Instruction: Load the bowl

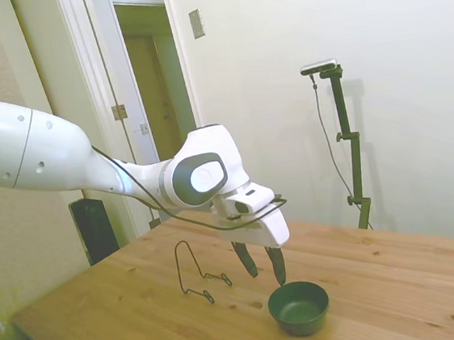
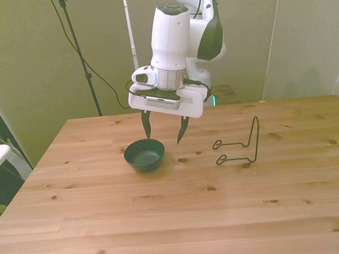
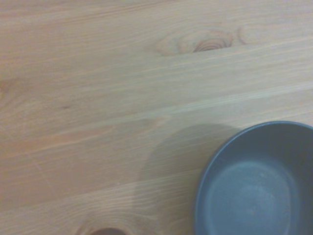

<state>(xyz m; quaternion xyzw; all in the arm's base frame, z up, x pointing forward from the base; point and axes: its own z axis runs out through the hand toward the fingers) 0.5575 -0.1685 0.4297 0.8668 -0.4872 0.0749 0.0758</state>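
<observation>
My tool point(image 2: 164, 129) hangs with its two fingers spread wide and nothing between them, poised just above the desk point(image 2: 164, 220) at the far rim of the bowl point(image 2: 144, 155). In the front view, one fingertip sits over that rim and the other over bare wood toward the front view's right. The bowl stands upright and empty on the desk, nearer the camera than my tool, and the thin black wire rack point(image 2: 241, 148) stands well apart to the front view's right. I judge the grasp is not yet made. If I drop straight down from here, one finger could land on the rim and tip or skid the bowl across the smooth wood. A pinch on that thin matte wall could also slip. The wrist view shows only part of the bowl point(image 3: 259, 181), cut off at the frame's edge and soft in focus. I cannot tell how high my fingertips ride above the rim.
</observation>
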